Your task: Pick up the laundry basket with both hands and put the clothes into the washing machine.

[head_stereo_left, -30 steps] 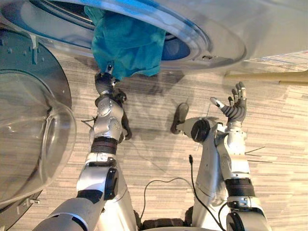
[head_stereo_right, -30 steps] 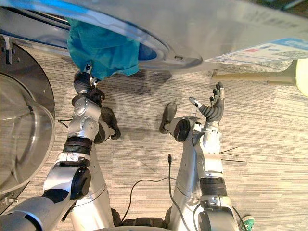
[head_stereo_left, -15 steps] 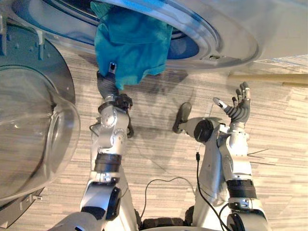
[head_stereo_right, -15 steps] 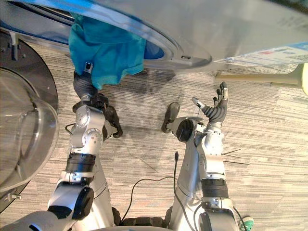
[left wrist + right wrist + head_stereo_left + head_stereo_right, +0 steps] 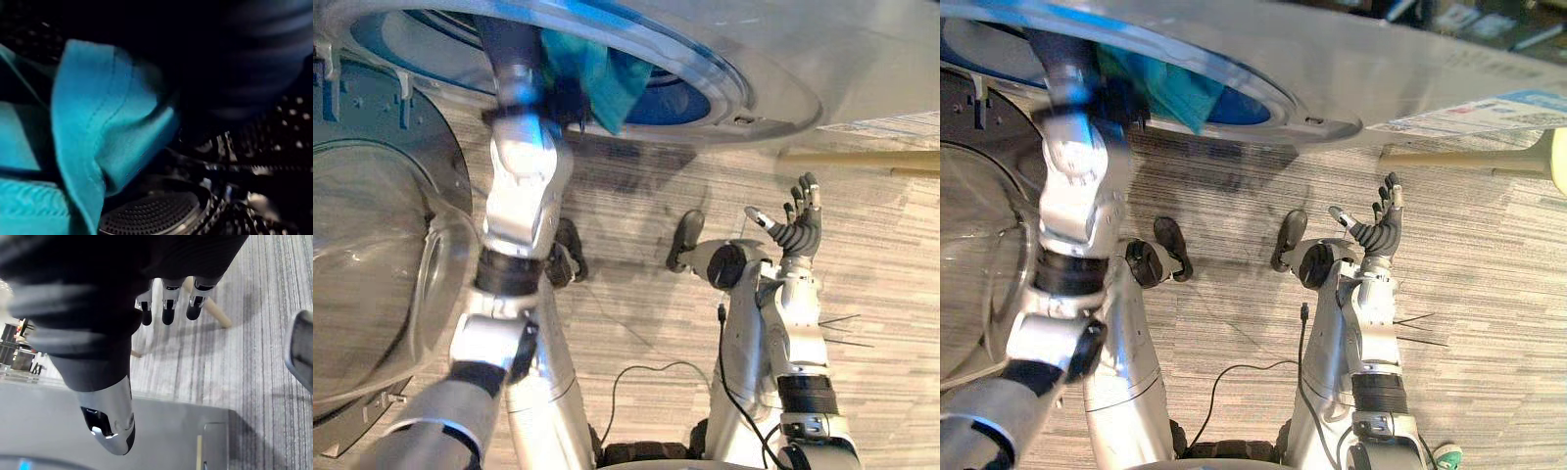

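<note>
- reaching into the round mouth of the washing machine with the left hand, dark wrist cover at the rim; cannot tell whether open or clenched.
- teal cloth bunched in the mouth, just beside the left wrist, mostly inside, one corner poking out past the rim.
- in the left wrist view, same cloth folded against the perforated drum.
- right hand raised above the floor, well apart from the machine, open, fingers spread, holding nothing.
- glass door swung open at the mouth's left.
</note>
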Motion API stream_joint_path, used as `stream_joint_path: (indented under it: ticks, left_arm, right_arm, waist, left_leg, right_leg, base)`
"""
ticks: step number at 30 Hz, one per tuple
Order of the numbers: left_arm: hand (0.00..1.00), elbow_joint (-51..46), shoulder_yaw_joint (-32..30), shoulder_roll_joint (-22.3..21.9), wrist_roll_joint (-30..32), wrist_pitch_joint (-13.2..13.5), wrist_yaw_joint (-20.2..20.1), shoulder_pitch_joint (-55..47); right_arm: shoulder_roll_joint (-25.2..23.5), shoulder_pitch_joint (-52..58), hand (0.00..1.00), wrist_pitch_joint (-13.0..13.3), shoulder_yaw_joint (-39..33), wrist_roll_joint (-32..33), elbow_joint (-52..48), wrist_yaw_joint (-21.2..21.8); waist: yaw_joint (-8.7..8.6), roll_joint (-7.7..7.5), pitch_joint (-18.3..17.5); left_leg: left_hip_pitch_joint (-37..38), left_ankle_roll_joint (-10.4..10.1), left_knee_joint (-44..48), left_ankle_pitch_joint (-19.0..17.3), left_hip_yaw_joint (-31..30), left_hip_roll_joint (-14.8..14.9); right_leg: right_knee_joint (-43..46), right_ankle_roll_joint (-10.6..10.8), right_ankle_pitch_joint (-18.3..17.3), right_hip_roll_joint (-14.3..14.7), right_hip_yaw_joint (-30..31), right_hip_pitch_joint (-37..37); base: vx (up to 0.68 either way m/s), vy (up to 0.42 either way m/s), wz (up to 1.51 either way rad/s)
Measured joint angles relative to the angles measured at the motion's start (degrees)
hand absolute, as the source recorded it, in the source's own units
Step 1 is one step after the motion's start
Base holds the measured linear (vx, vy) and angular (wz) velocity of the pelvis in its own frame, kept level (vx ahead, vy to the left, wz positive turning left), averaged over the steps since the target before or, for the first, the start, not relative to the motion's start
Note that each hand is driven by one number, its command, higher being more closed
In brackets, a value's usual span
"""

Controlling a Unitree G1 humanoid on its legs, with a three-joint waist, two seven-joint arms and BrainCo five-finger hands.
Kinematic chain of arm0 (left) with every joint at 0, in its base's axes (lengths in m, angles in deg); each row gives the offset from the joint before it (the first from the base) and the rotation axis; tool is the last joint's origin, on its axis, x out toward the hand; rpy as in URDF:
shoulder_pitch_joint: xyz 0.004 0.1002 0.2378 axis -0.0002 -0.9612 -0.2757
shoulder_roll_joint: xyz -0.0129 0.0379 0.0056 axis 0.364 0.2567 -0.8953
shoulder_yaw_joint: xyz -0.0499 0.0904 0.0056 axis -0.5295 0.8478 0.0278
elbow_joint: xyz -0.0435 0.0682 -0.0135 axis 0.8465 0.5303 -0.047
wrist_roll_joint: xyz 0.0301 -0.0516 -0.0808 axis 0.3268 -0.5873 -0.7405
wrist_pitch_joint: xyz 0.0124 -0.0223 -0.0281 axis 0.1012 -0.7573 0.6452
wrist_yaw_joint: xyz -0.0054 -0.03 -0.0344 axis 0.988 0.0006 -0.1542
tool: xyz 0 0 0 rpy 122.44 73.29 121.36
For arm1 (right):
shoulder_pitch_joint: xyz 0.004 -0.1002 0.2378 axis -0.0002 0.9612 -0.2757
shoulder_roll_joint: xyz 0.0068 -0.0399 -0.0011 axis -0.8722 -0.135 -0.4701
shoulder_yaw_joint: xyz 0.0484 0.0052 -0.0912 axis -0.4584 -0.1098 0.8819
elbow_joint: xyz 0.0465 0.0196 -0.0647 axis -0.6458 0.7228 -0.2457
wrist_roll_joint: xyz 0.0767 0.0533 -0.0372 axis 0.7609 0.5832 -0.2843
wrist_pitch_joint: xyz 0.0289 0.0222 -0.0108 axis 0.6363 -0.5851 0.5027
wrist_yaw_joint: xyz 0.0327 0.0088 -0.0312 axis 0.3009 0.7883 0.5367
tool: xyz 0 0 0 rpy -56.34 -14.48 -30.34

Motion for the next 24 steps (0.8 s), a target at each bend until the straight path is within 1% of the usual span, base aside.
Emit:
stream_joint_path:
  ticks: [1, 2, 3, 4, 5, 6, 7, 9, 10, 11, 12, 13, 15, 16, 18, 19, 21, 23, 24]
  left_arm:
    - [1.0, 0.84, 0.07, 0.81, 1.95, -0.73, 0.24, 1.0]
    - [1.0, 2.73, 1.04, 2.41, 4.82, -2.02, 0.98, 2.93]
    - [0.0, 4.47, 2.47, 4.06, 9.78, -3.58, 0.92, 4.74]
    - [0.0, 5.72, 3.68, 5.22, 13.41, -4.71, 0.72, 5.99]
    - [0.0, 6.76, 4.48, 5.98, 15.74, -5.11, 0.54, 6.8]
    - [0.0, 7.82, 4.95, 6.65, 19.31, -6.08, -0.63, 7.62]
    - [0.0, 9.55, 5.76, 7.6, 25.89, -7.53, -3.06, 8.29]
    - [0.0, 11.59, 6.48, 7.84, 30.54, -8.39, -4.93, 8.29]
    - [0.0, 14.41, 7.18, 7.66, 34.07, -9.02, -6.68, 8.29]
    - [0.0, 15.66, 7.61, 7.56, 35.79, -9.4, -7.64, 8.29]
    - [0.0, 18.22, 8.5, 7.16, 38.63, -9.83, -9.65, 8.25]
    - [0.0, 19.31, 8.58, 6.81, 39.96, -10.02, -10.72, 8.14]
    - [0.0, 22.63, 8.64, 5.37, 44.09, -10.76, -15.22, 7.69]
    - [0.0, 22.96, 8.64, 5.03, 44.66, -10.79, -15.96, 7.43]
    - [0.0, 23.24, 7.88, 2.9, 44.69, -10.82, -18.53, 5.27]
    - [0.0, 23.4, 7.82, 2.22, 44.47, -10.92, -19.13, 4.79]
    - [0.0, 24.38, 7.42, -0.59, 43.9, -11.04, -19.78, 3.14]
    - [0.0, 24.37, 5.91, -1.82, 42.86, -11.06, -19.96, 2.84]
    - [0.0, 23.98, 4.59, -1.89, 40.84, -11.07, -19.7, 2.84]
  right_arm:
    - [0.13, -0.01, 0.0, 0.58, -0.04, 0.0, -0.14, 0.02]
    - [0.67, -0.01, 0.0, 1.19, -0.06, 0.0, -0.23, 0.03]
    - [1.28, -0.01, 0.0, 1.4, -0.06, 0.08, -0.26, 0.21]
    - [1.58, 0.0, 0.0, 1.65, -0.07, 0.13, -0.27, 0.6]
    - [1.74, 0.0, 0.0, 1.89, -0.06, 0.16, -0.32, 1.0]
    - [1.9, 0.02, 0.0, 2.36, -0.05, 0.17, -0.44, 1.47]
    - [2.1, 0.04, 0.0, 2.72, -0.05, 0.18, -0.92, 2.31]
    - [2.16, 0.19, 0.0, 2.93, -0.04, 0.18, -1.74, 2.72]
    - [2.17, 0.2, 0.0, 3.14, -0.05, 0.25, -2.17, 3.23]
    - [2.18, 0.2, 0.0, 3.17, -0.04, 0.3, -2.17, 3.66]
    - [2.17, 0.26, 0.0, 3.17, -0.04, 0.83, -2.17, 4.03]
    - [2.18, 0.27, 0.0, 3.17, -0.04, 1.19, -2.17, 4.17]
    - [2.16, 0.26, 0.0, 3.15, -0.03, 1.86, -2.18, 5.15]
    - [2.16, 0.25, 0.0, 3.15, -0.02, 2.0, -2.18, 5.2]
    - [2.16, 0.31, 0.0, 2.97, -0.09, 2.93, -2.17, 5.98]
    - [2.16, 0.31, 0.0, 2.86, -0.07, 2.98, -2.16, 6.15]
    - [2.03, 0.27, 0.0, 2.49, -0.01, 2.99, -2.1, 6.2]
    - [2.03, 0.27, 0.0, 2.34, 0.01, 2.98, -2.09, 6.19]
    - [2.03, 0.29, 0.0, 2.28, 0.08, 2.95, -2.09, 6.17]
  waist:
    - [-0.14, 0.0, 0.0]
    - [-0.32, 0.0, 0.0]
    - [-0.68, 0.0, 0.0]
    - [-0.94, 0.01, 0.0]
    - [-1.07, 0.01, 0.0]
    - [-1.11, 0.03, 0.02]
    - [-1.26, 0.06, 0.04]
    - [-1.26, 0.06, 0.04]
    - [-1.27, 0.17, 0.1]
    - [-1.31, 0.19, 0.11]
    - [-1.34, 0.26, 0.16]
    - [-1.34, 0.27, 0.16]
    - [-1.37, 0.3, 0.18]
    - [-1.37, 0.3, 0.18]
    - [-1.36, 0.32, 0.19]
    - [-1.33, 0.32, 0.19]
    - [-1.3, 0.33, 0.19]
    - [-1.28, 0.32, 0.19]
    - [-1.28, 0.32, 0.19]
  left_leg:
    - [-0.01, 0.13, -0.02, -0.07, 0.23, 0.31]
    - [-0.01, 0.36, -0.02, -0.21, 0.66, 0.74]
    - [-0.08, 0.55, -0.03, -0.26, 1.08, 0.85]
    - [-0.24, 0.67, 0.02, -0.29, 1.24, 0.94]
    - [-0.4, 0.74, 0.06, -0.29, 1.31, 1.04]
    - [-0.59, 0.81, 0.17, -0.32, 1.39, 1.31]
    - [-0.77, 0.69, 0.23, -0.45, 1.67, 1.52]
    - [-0.78, 0.7, 0.22, -0.46, 2.1, 1.62]
    - [-0.86, 0.7, 0.25, -0.46, 2.25, 1.67]
    - [-0.91, 0.7, 0.27, -0.45, 2.25, 1.69]
    - [-0.96, 0.69, 0.32, -0.45, 2.18, 1.69]
    - [-0.98, 0.69, 0.35, -0.46, 2.16, 1.68]
    - [-1.3, 0.69, 0.61, -0.47, 1.83, 1.68]
    - [-1.49, 0.68, 0.71, -0.48, 1.69, 1.68]
    - [-2.13, 0.71, 1.18, -0.5, 1.12, 1.59]
    - [-2.26, 0.71, 1.23, -0.5, 1.04, 1.52]
    - [-2.4, 0.71, 1.46, -0.49, 1.03, 1.03]
    - [-2.46, 0.71, 1.61, -0.47, 0.87, 0.67]
    - [-2.42, 0.71, 1.69, -0.47, 0.73, 0.54]
  right_leg:
    - [-0.35, 0.0, 0.3, 0.13, 0.0, -0.06]
    - [-0.82, 0.2, 0.8, 0.34, 0.15, -0.22]
    - [-1.05, 0.42, 1.11, 0.41, 0.46, -0.49]
    - [-1.19, 0.52, 1.32, 0.5, 0.57, -0.7]
    - [-1.35, 0.49, 1.53, 0.62, 0.62, -0.85]
    - [-1.55, 0.41, 1.84, 0.87, 0.66, -1.05]
    - [-1.73, 0.31, 2.12, 0.95, 0.79, -1.39]
    - [-1.72, 0.43, 2.32, 0.98, 1.16, -1.79]
    - [-1.7, 0.39, 2.4, 1.0, 1.28, -2.01]
    - [-1.68, 0.4, 2.41, 1.0, 1.28, -2.04]
    - [-1.64, 0.4, 2.41, 0.99, 1.23, -2.03]
    - [-1.62, 0.4, 2.41, 0.99, 1.22, -2.04]
    - [-1.4, 0.41, 2.39, 0.96, 1.02, -2.08]
    - [-1.35, 0.41, 2.38, 0.95, 0.92, -2.12]
    - [-0.89, 0.33, 2.23, 0.77, 0.56, -2.23]
    - [-0.78, 0.3, 2.18, 0.68, 0.52, -2.3]
    - [0.07, 0.08, 1.75, -0.04, 0.52, -2.53]
    - [0.68, 0.04, 1.36, -0.28, 0.59, -2.64]
    - [1.1, 0.09, 0.97, -0.38, 0.62, -2.64]
  base:
    - [-0.01, 0.009, -0.24]
    - [-0.01, 0.012, -0.22]
    - [-0.01, 0.01, -0.19]
    - [-0.01, 0.005, -0.1]
    - [-0.01, 0.001, -0.11]
    - [-0.01, -0.001, -0.13]
    - [-0.01, -0.004, -0.12]
    - [-0.01, -0.013, -0.06]
    - [-0.01, -0.019, -0.04]
    - [0.0, 0.0, 0.0]
    - [0.0, 0.0, 0.0]
    - [0.0, 0.0, 0.0]
    - [0.0, 0.0, 0.0]
    - [0.0, 0.0, 0.0]
    - [0.0, -0.003, 0.02]
    - [-0.01, -0.009, 0.1]
    - [0.0, -0.013, 0.15]
    - [-0.01, -0.023, 0.14]
    - [-0.01, -0.036, 0.11]
